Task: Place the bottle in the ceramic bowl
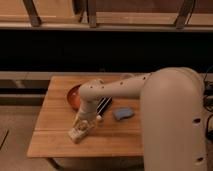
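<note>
The bottle (pixel 77 132) is small and pale cream. It lies tilted on the wooden table (pixel 55 142), near the front left. My gripper (pixel 84 123) reaches down from the arm and sits right on the bottle's upper end. The ceramic bowl (pixel 73 96) is orange-brown and stands behind the gripper at the table's back left. Its right side is hidden by my arm (pixel 100 90).
A black striped rectangular item (pixel 104 104) lies just right of the arm, mid-table. A blue-grey flat object (pixel 123 113) lies further right. My large pale arm body (pixel 172 120) covers the table's right side. A dark shelf and wooden rails stand behind.
</note>
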Tool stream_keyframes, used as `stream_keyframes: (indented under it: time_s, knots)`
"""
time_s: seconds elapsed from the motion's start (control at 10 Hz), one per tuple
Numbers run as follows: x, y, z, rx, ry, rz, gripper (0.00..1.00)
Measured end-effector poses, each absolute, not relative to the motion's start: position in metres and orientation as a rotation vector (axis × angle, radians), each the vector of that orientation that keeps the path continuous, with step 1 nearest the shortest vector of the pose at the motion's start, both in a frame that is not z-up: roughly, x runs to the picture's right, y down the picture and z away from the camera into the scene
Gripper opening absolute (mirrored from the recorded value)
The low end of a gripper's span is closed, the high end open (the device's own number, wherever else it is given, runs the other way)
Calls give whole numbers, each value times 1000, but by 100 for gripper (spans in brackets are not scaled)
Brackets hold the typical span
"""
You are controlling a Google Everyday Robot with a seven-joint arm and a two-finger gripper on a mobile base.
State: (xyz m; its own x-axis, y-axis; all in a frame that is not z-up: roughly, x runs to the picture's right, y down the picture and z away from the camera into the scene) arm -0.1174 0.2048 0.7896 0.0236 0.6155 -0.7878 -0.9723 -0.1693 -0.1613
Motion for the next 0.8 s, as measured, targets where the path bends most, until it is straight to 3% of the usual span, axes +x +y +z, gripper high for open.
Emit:
stream_keyframes:
  time_s: [0.4,0.5,0.8]
  knots:
    - [-128,220,814,-924,556,1470,65]
    - [-128,228,817,-936,580,1451,61]
    - [-125,235,820,-954,601,1410,32]
